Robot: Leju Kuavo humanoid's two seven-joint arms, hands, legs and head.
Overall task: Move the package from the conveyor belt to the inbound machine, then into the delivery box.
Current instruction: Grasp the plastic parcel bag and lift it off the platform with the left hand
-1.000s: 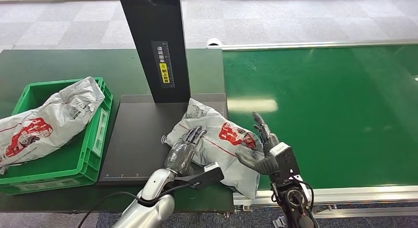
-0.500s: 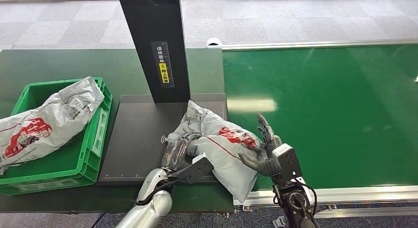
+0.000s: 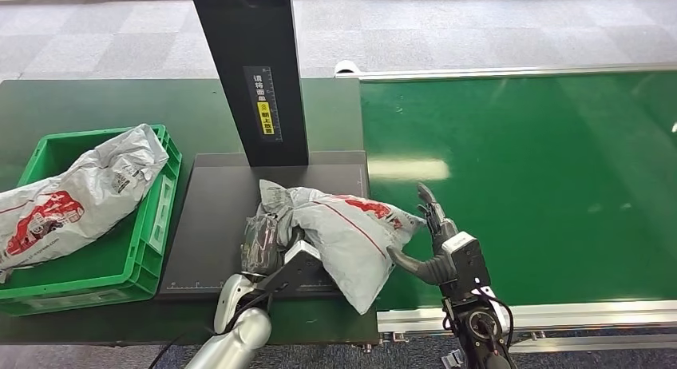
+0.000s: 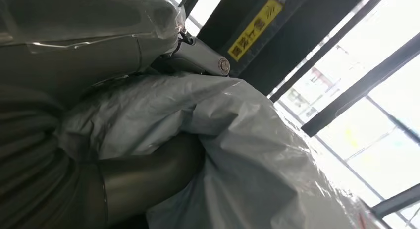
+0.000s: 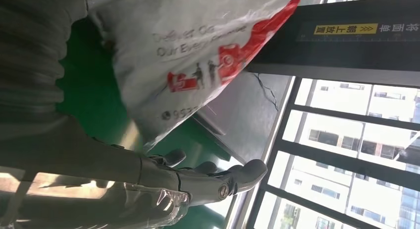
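Head view: the package (image 3: 343, 229), a grey plastic mailer with red print, lies across the right front part of the inbound machine (image 3: 215, 225), a dark flat platform with a black upright column (image 3: 251, 73). The package's right end overhangs the left edge of the green conveyor belt (image 3: 527, 177). The left hand (image 3: 262, 243) grips the package's left end, with bag material bunched inside its fingers. The right hand (image 3: 431, 241) is just beside the package's right end; its fingers are spread and hold nothing. At the left edge of the tabletop (image 3: 96, 105) stands the green delivery box (image 3: 152, 249), with a second grey mailer (image 3: 76, 197) lying in it and hanging over its rim.

Left wrist view: the left hand (image 4: 74, 154) is wrapped in the package's (image 4: 237, 140) grey film, its thumb pressed into the folds. The column (image 4: 277, 35) with its yellow label (image 4: 255, 28) stands behind.

Right wrist view: the right hand's (image 5: 163, 184) fingers extend straight and apart, clear of the package (image 5: 198, 55), which hangs over the belt (image 5: 89, 80) and the platform (image 5: 242, 115).
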